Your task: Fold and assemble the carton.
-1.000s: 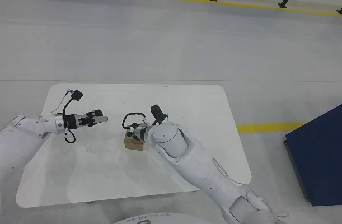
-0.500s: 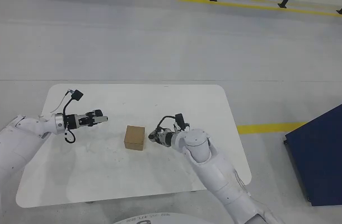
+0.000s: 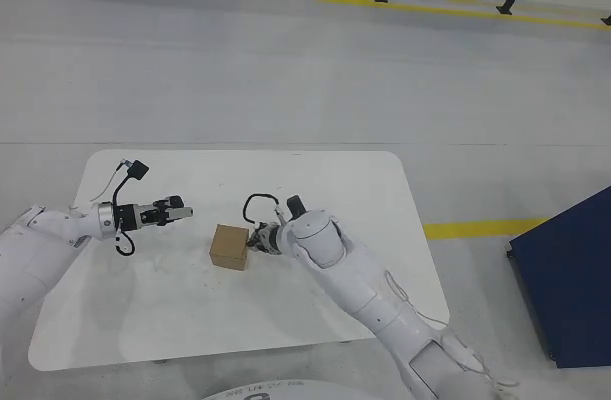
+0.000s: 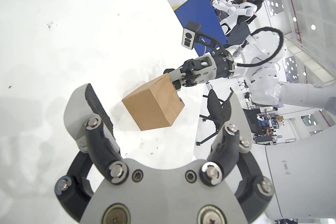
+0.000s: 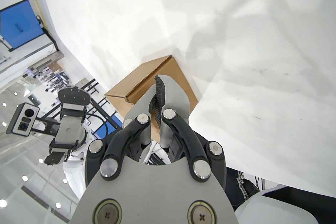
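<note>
Carton (image 3: 230, 247) farther left, against right jaws

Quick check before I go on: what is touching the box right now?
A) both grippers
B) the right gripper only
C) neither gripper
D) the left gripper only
B: the right gripper, fingers shut, has its tips against an edge of the box, while the left gripper is open and apart from it.
</note>
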